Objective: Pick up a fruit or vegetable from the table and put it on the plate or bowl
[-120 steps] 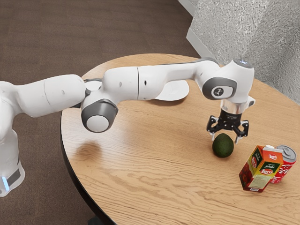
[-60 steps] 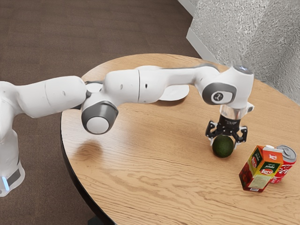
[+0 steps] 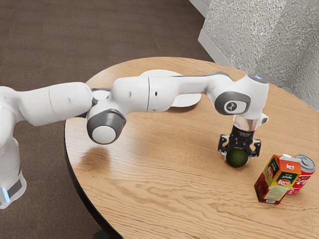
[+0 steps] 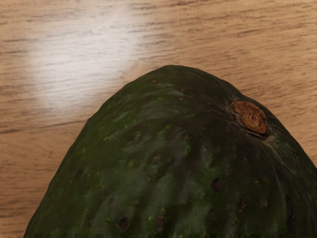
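Exterior view: gripper [image 3: 239, 149] straddles avocado [image 3: 238, 158]

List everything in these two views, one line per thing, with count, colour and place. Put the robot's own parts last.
avocado: one, dark green, on the table under the gripper; brown stem scar shows in the wrist view
juice carton: one, orange, red and green, standing at the exterior view's right
soda can: one, red with silver top, right beside the juice carton
plate: one, white, far side of the table, partly behind the arm
table: one, round, light wood
wall: one, grey, upper right
arm: one, white with grey joints, reaching from the exterior view's left
gripper: one, black, open, fingers either side of the avocado
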Controlling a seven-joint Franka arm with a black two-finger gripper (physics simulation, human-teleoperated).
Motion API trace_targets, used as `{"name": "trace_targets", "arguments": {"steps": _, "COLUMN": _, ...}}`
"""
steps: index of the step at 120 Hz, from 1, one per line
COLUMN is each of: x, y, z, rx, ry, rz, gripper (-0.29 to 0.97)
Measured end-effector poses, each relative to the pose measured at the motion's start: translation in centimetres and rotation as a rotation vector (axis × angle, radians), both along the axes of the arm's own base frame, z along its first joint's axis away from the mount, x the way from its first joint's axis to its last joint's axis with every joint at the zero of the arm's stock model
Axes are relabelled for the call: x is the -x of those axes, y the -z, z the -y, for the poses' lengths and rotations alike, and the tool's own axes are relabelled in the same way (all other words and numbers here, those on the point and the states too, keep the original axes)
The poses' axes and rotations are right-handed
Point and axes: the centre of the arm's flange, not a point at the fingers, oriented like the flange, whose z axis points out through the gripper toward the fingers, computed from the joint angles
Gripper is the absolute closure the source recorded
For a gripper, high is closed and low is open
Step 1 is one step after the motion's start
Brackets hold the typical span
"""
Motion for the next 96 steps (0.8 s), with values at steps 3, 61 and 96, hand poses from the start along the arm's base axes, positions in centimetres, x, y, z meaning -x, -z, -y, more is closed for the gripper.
{"name": "trace_targets", "arguments": {"steps": 3, "x": 0.0, "y": -0.1, "z": 0.0, "rx": -0.002, "ry": 0.000, "rz": -0.001, "gripper": 0.39}}
{"name": "trace_targets", "arguments": {"steps": 61, "x": 8.4, "y": -21.7, "z": -17.6, "rx": -0.035, "ry": -0.218, "rz": 0.025, "gripper": 0.28}}
{"name": "trace_targets", "arguments": {"steps": 96, "x": 11.9, "y": -17.9, "z": -34.8, "rx": -0.028, "ry": -0.443, "rz": -0.113, "gripper": 0.27}}
